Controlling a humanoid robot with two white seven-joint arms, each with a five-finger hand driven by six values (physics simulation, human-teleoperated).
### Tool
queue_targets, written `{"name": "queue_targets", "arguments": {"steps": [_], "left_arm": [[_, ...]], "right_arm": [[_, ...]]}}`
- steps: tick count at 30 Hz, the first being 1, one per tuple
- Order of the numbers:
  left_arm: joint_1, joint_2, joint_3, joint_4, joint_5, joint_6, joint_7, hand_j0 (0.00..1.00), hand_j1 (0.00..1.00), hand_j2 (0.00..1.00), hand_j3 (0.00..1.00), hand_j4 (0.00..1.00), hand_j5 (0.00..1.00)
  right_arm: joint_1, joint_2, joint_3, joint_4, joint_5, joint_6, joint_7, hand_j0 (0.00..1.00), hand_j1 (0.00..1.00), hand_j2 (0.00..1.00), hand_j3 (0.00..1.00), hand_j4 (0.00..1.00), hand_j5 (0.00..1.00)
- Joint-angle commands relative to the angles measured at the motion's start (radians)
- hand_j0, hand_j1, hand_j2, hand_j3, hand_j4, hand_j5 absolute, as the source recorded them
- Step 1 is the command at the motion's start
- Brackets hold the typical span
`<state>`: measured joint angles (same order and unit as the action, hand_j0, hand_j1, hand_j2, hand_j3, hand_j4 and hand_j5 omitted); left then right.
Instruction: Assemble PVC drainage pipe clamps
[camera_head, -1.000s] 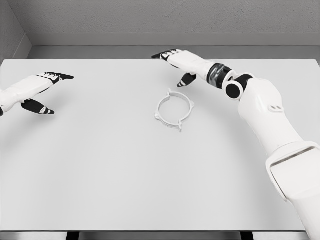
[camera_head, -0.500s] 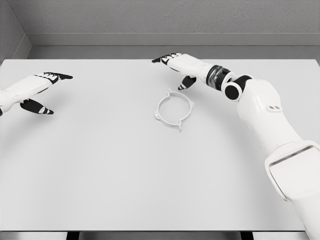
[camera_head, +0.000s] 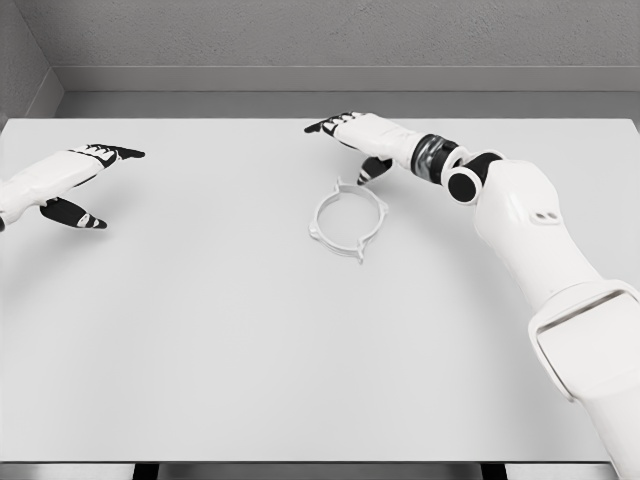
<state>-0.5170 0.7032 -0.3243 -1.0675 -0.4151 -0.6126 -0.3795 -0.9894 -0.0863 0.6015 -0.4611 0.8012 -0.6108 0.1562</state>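
- The clamp (camera_head: 348, 219), a white ring with small tabs around its rim, lies flat on the table (camera_head: 250, 350), a little above and right of the table's middle.
- My right hand (camera_head: 362, 136) hovers just behind the clamp, palm down, fingers spread and holding nothing; its thumb points down close to the ring's far edge.
- My left hand (camera_head: 70, 178) hangs over the table's left side, well apart from the clamp, fingers straight, thumb apart, empty.
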Motion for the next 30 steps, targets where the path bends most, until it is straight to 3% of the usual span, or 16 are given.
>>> {"name": "queue_targets", "arguments": {"steps": [1, 30], "left_arm": [[0.000, 0.001, 0.001, 0.001, 0.007, 0.002, 0.001, 1.00, 1.00, 1.00, 1.00, 1.00, 1.00], [0.000, 0.002, 0.001, 0.004, 0.007, 0.002, 0.001, 1.00, 1.00, 1.00, 1.00, 1.00, 1.00]], "right_arm": [[0.000, 0.000, 0.007, -0.002, 0.000, 0.000, 0.002, 1.00, 1.00, 1.00, 1.00, 1.00, 1.00], [-0.005, -0.030, -0.006, -0.044, -0.007, 0.000, 0.008, 1.00, 1.00, 1.00, 1.00, 1.00, 1.00]]}}
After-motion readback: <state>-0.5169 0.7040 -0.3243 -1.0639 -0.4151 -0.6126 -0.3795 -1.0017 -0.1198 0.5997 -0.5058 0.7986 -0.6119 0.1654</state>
